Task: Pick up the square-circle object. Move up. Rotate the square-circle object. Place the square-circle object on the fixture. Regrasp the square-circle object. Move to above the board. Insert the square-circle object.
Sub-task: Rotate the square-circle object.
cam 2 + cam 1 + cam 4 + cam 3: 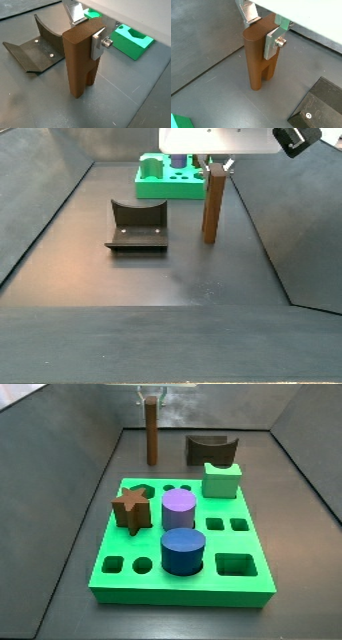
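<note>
Reddish-brown and upright, the peg stands on end on the grey surface, its top clamped between the fingers of the gripper. It stands beside the fixture, behind the board, probably held high so it is set down straight.

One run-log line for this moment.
hand: shut on square-circle object | object: upright, near floor | fixture: empty, beside object | board: far
</note>
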